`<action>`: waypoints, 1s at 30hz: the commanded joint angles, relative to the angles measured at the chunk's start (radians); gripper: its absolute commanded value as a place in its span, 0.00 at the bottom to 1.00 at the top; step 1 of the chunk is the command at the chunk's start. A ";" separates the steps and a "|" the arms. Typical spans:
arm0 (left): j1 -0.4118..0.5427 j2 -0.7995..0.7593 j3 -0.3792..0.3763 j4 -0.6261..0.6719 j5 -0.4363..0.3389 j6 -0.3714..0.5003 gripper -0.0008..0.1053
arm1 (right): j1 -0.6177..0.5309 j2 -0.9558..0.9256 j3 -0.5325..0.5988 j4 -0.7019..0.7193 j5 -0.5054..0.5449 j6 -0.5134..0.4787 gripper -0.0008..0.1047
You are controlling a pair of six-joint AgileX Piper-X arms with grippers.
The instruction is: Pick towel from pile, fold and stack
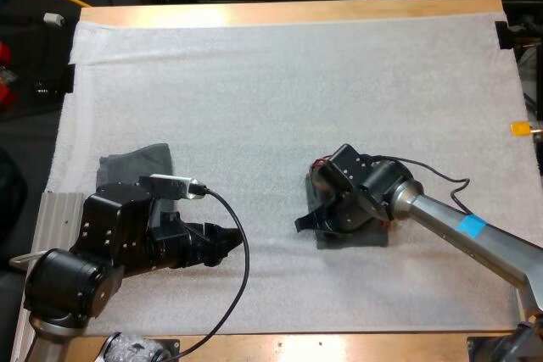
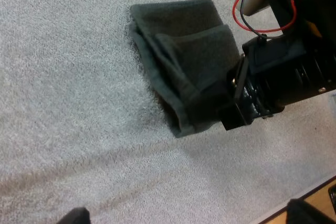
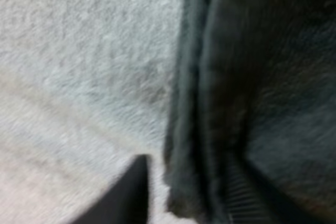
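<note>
Right claw (image 1: pixel 314 228) spread astride half-covered folded towel (image 2: pixel 184 51); left claw (image 1: pixel 225 243) spread, other towel (image 1: pixel 136 163) partly behind arm (image 1: pixel 119 235).

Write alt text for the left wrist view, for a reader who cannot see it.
A folded dark grey-green towel lies on the white mat, with the right gripper down at one of its edges. The left gripper is off the towel, over bare mat, its fingers standing apart.

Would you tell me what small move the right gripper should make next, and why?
Probably shut the right gripper on the folded towel: its fingers straddle the towel's edge, standing apart, one beside it on the mat, one over it.
</note>
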 commanded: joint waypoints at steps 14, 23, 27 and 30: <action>-0.005 -0.004 -0.001 0.004 0.006 0.009 0.66 | 0.004 0.008 0.000 -0.113 -0.163 0.114 0.61; -0.005 -0.004 -0.001 0.004 0.006 0.034 0.66 | 0.004 0.047 0.000 -0.122 -0.213 0.131 0.61; -0.005 -0.004 -0.001 0.004 0.006 0.038 0.66 | 0.004 -0.027 0.000 -0.094 -0.087 0.109 0.61; -0.005 -0.004 -0.001 0.004 0.006 0.047 0.66 | 0.004 -0.119 0.000 -0.046 0.011 0.091 0.61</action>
